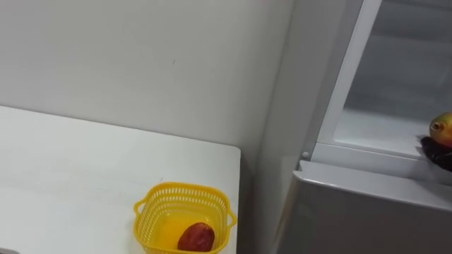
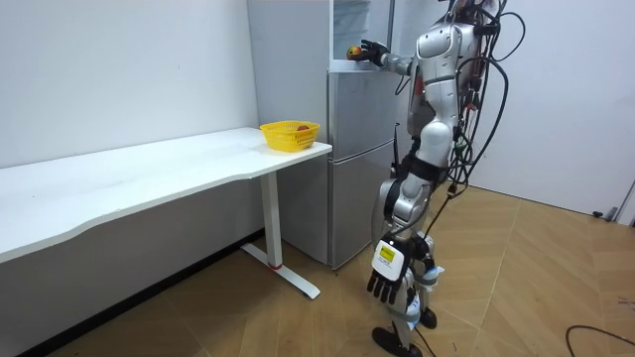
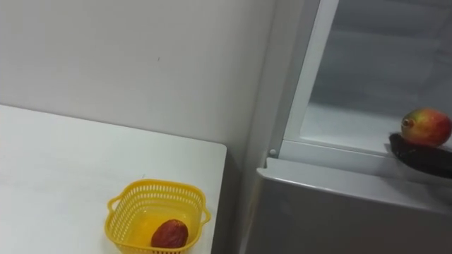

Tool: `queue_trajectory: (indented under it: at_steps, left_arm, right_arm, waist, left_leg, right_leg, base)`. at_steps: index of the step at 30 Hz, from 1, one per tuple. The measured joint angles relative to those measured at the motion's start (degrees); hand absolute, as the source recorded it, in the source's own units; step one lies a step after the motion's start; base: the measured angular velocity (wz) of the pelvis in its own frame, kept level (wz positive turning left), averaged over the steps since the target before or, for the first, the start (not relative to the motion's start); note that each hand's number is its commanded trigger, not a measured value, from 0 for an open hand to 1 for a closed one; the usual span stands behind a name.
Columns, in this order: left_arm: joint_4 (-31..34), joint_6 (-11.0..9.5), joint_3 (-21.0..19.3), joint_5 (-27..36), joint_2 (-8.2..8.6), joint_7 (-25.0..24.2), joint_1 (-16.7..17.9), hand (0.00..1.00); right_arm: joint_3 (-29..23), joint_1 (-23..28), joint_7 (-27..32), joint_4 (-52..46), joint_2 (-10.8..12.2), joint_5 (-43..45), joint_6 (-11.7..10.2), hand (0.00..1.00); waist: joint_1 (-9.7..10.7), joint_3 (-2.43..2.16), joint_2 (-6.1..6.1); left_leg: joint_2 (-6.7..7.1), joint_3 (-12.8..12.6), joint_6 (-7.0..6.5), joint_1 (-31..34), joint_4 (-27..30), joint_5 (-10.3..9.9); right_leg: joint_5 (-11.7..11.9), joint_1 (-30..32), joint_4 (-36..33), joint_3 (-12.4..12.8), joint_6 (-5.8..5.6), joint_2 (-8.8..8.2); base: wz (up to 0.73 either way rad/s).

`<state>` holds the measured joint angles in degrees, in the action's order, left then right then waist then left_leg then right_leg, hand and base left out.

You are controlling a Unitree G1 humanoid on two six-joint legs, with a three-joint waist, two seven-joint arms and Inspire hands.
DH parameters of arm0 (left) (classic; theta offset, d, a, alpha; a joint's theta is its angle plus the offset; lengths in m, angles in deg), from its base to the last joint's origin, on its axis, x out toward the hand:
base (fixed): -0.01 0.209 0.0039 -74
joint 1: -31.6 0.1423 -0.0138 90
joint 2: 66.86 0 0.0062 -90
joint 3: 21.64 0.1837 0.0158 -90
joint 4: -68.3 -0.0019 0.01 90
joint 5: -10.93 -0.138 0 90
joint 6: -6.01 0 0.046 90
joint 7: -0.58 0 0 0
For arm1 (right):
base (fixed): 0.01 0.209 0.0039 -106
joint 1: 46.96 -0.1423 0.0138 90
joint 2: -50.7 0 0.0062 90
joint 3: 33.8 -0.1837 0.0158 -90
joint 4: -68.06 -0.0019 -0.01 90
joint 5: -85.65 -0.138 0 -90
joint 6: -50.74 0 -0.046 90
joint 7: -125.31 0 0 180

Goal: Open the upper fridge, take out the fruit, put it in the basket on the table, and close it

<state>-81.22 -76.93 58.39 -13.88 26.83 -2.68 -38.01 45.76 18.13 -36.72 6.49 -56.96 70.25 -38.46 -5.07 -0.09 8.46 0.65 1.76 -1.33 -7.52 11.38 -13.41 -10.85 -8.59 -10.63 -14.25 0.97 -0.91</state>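
Observation:
A red, yellow and green mango [image 3: 426,127] sits at the front edge of the open upper fridge compartment [image 3: 353,120]. My right hand [image 3: 424,156] comes in from the right, its dark fingers cupped under the mango and holding it. In the room view the same hand [image 2: 371,52] reaches out to the fridge at about chest height with the mango [image 2: 352,50] in it. My left hand [image 2: 385,273] hangs low at my side with its fingers relaxed. I stand upright in front of the fridge.
A yellow basket [image 1: 157,212] with a dark red fruit [image 1: 196,238] in it stands on the white table [image 1: 70,169], near its right end beside the fridge. The lower fridge door [image 3: 339,212] is closed. A white wall runs behind the table.

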Motion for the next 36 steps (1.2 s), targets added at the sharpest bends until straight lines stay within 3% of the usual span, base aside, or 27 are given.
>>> queue_trajectory:
  at_steps: [12, 22, 23, 24, 25, 26, 36]
  left_arm:
    - [-0.03, -0.02, 0.09, -0.09, -0.04, -0.17, 0.44, 0.00]
    - [0.15, -0.01, 0.02, 0.35, -0.68, -0.90, 1.70, 0.00]
    - [0.14, -0.01, 0.02, 0.35, -0.67, -0.90, 1.72, 0.00]
    - [0.13, 0.00, 0.03, 0.35, -0.66, -0.93, 1.73, 0.00]
    - [0.13, -0.01, 0.03, 0.36, -0.66, -0.93, 1.73, 0.00]
    - [0.17, 0.01, 0.04, 0.35, -0.67, -0.92, 1.73, 0.00]
    - [1.05, 0.41, 0.10, 0.34, -0.87, -0.74, 1.85, 0.00]
  right_arm:
    - [0.32, -1.89, -0.52, 2.80, -0.34, 0.06, -0.03, 0.00]
    - [2.65, -3.32, -3.89, 6.79, -5.79, -1.50, -0.02, 0.00]
    - [2.69, -3.32, -4.05, 7.16, -5.93, -1.78, -0.02, 0.11]
    - [2.70, -3.33, -4.45, 7.64, -6.01, -2.18, -0.02, 0.38]
    - [2.93, -3.34, -4.60, 7.92, -6.02, -2.30, -0.02, 0.78]
    - [3.10, -3.35, -5.24, 8.24, -6.06, -2.30, -0.02, 1.00]
    - [4.81, -6.04, -9.13, 11.61, -7.15, -2.23, 0.02, 1.00]
  waist:
    - [-0.07, -0.12, 0.12]
    - [-0.20, -0.37, 1.40]
    - [-0.27, -0.38, 1.48]
    - [-0.31, -0.35, 1.62]
    - [-0.37, -0.22, 1.59]
    - [-0.37, -0.25, 1.62]
    - [-0.12, -0.31, 1.57]
  left_leg:
    - [0.01, 0.05, 0.01, -0.05, 0.21, 0.01]
    - [0.00, 0.41, 0.01, 1.05, 0.40, 0.01]
    - [0.00, 0.41, 0.01, 1.05, 0.39, 0.00]
    - [0.00, 0.41, 0.01, 1.06, 0.37, 0.00]
    - [0.00, 0.41, 0.02, 1.11, 0.37, 0.00]
    - [0.01, 0.43, 0.02, 1.23, 0.39, 0.00]
    - [0.03, 0.89, 0.02, 1.95, 0.47, 0.00]
  right_leg:
    - [0.00, -0.12, -0.14, -0.20, 0.00, -0.03]
    - [0.00, 0.72, -0.03, -0.52, 0.00, -0.02]
    - [0.00, 0.71, -0.03, -0.52, 0.00, -0.03]
    - [0.00, 0.71, -0.04, -0.51, 0.00, -0.03]
    - [0.00, 0.74, -0.04, -0.48, 0.00, -0.03]
    - [0.00, 0.85, -0.04, -0.49, 0.00, -0.03]
    - [0.01, 1.43, -0.13, -0.79, 0.01, -0.07]
  base:
    - [0.01]
    - [0.02]
    - [0.00]
    - [0.00]
    - [0.00]
    - [0.00]
    - [0.00]
